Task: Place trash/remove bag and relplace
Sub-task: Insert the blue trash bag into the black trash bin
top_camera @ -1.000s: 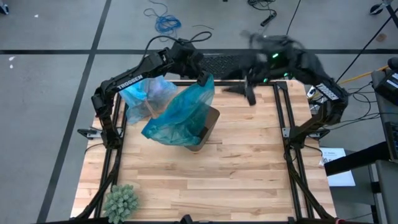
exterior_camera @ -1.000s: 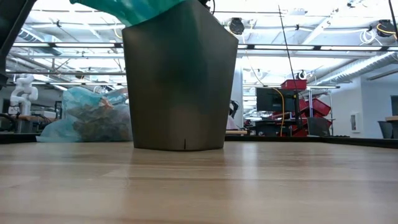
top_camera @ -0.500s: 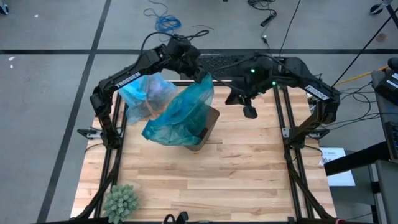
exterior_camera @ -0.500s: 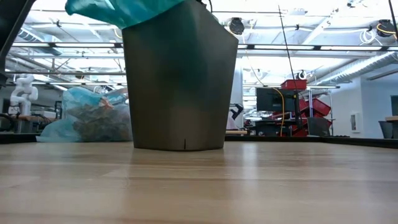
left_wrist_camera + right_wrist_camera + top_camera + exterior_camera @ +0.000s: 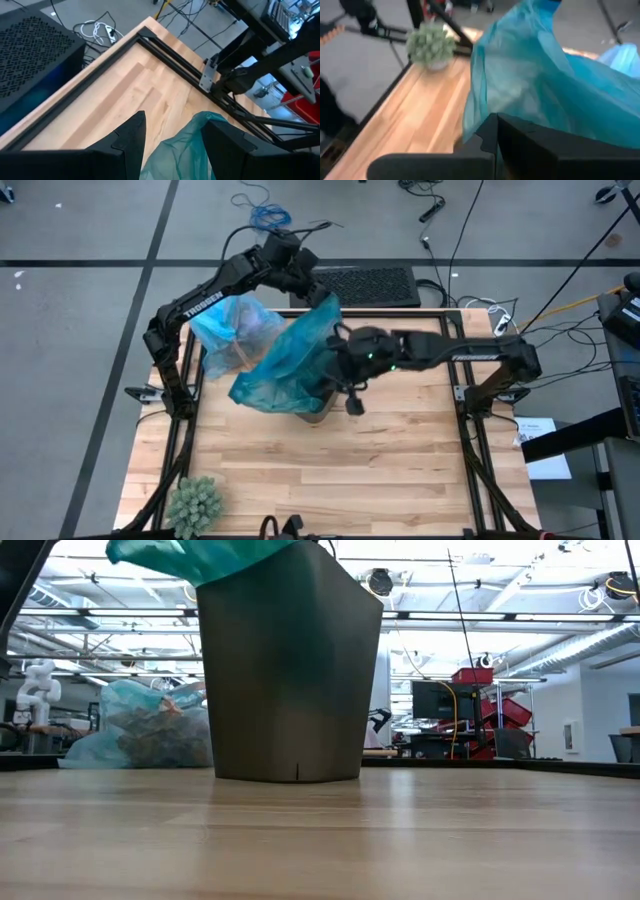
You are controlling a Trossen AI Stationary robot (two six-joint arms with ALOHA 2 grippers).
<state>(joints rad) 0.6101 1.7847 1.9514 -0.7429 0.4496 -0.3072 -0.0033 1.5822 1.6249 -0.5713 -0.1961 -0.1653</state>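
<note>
Teal plastic liner [image 5: 290, 360] draped the bin [image 5: 289, 670]; my right hand [image 5: 352, 402] had swung in beside it, fingers closed on the liner's edge. Left hand [image 5: 172, 145] pinched the liner's corner. Filled blue bag [image 5: 232, 330] sat behind.

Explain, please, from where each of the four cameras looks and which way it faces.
High view: above, straight down; both arms, teal bag over bin.
Low view: table height, level; bin, part of left arm visible.
Left wrist: past left hand, holding teal bag.
Right wrist: past shut right hand, toward plant.
Shared: all show the teal bag.
</note>
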